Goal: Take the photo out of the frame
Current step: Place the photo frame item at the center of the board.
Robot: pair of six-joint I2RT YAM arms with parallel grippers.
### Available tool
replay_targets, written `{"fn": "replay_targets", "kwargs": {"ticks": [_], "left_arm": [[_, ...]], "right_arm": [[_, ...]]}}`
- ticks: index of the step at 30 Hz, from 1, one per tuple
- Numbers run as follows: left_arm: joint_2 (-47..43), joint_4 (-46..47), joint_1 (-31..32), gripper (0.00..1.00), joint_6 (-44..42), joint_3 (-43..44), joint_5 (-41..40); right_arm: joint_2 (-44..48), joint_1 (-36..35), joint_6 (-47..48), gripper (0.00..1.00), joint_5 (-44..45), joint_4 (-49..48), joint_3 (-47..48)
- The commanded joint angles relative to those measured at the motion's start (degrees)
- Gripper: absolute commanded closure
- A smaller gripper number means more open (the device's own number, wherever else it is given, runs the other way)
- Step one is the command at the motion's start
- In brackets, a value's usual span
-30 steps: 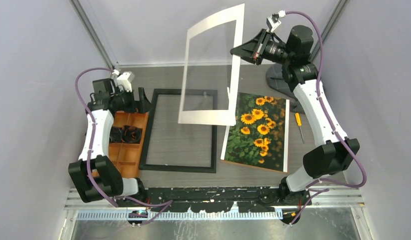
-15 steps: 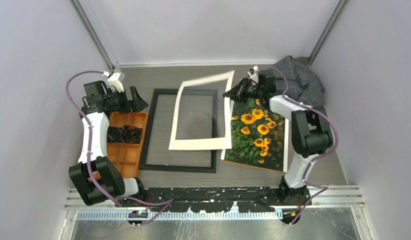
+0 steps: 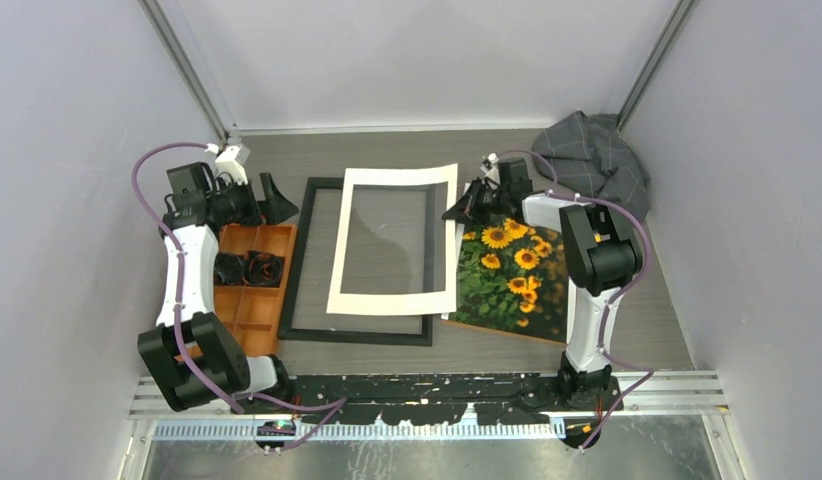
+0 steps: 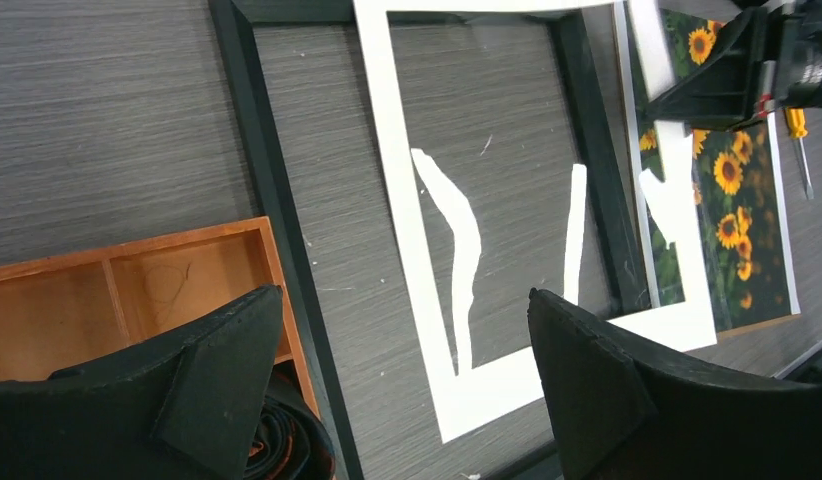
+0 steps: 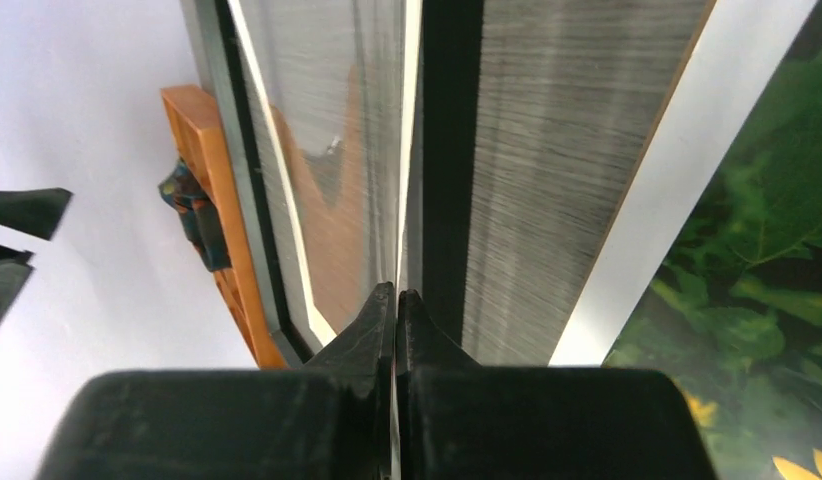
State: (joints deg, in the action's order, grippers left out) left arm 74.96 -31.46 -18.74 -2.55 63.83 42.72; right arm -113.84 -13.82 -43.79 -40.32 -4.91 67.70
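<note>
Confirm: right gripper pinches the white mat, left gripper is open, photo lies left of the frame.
Wrong: the photo lies right of the frame, as the top view shows. The right gripper pinches the white mat; the left gripper is open.

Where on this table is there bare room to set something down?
Bare table behind the frame at the far edge, and the near corner right of the photo. The middle is crowded: tray, frame, white mat, photo.

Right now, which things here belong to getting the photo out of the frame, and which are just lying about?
Job: sunflower photo, black frame, white mat.
Lying about: orange tray, black rolls in it, grey cloth, screwdriver.
</note>
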Motion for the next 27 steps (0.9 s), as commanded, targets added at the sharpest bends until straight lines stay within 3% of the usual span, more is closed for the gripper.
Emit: {"fn": "replay_targets", "kwargs": {"ticks": [1,11,16,21,22,23,27], "left_arm": [[-0.52,2.36,-0.52,0.06,0.9,-0.37,2.65],[-0.51,2.67,-0.58,0.06,1.19,-0.7,3.6],[-0.25,2.77,-0.62,0.06,1.49,-0.79,4.01],[-0.87,2.43,-0.62,0.06,1.27,-0.43,3.68],[-1.13,2.48,-0.56,0.06,1.31,-0.42,3.42],[-1.35,2.6,-0.56,0.06,1.36,-0.34,3.24],[-1.58,2.86,-0.42,0.06,1.57,0.76,3.62]], "right_arm": [[-1.05,-2.43,5.04,0.99,0.03,2.62,2.43],[0.12,-5.38,1.7,0.93,2.66,-1.33,1.7],[2.19,-6.21,3.06,0.66,4.78,-1.29,0.2],[8.18,-6.27,13.46,0.29,8.56,9.65,1.85],[10.29,-6.28,16.14,0.11,9.73,11.72,2.04],[12.54,-6.29,19.1,0.02,12.18,13.98,1.92],[21.47,-6.31,29.43,0.0,22.59,20.88,0.79]]}}
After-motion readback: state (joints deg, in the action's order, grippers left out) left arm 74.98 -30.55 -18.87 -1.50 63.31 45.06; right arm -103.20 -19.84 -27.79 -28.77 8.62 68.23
